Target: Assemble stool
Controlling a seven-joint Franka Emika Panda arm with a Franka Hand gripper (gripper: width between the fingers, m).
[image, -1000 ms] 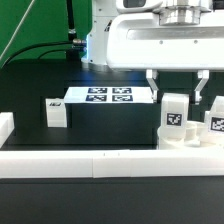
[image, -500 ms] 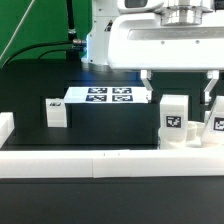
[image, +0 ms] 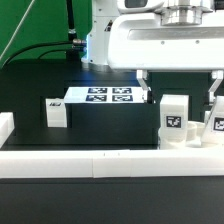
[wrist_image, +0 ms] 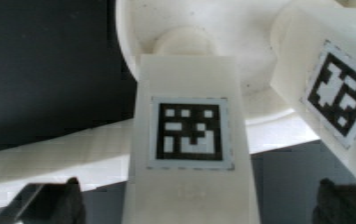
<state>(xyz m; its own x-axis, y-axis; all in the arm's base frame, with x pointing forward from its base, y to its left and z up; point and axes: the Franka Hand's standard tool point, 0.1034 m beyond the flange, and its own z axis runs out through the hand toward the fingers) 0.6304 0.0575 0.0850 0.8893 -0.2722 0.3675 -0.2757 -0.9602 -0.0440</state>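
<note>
1. The gripper [image: 178, 98] is spread wide open, its fingers flanking the top of the upright leg [image: 175, 118] without touching it.
2. That leg and a second leg [image: 216, 126] stand on the seat [image: 188, 142] near the bench's front edge, toward the exterior view's right. A third leg [image: 55, 112] sits well apart.
3. Risk: closing off-centre could tilt a loosely seated leg or drag the seat.

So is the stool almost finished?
Partly. On the seat, one leg stands upright under the open gripper and another leg stands beside it. The gripper holds nothing. A third leg sits apart on the table, not yet attached.
</note>
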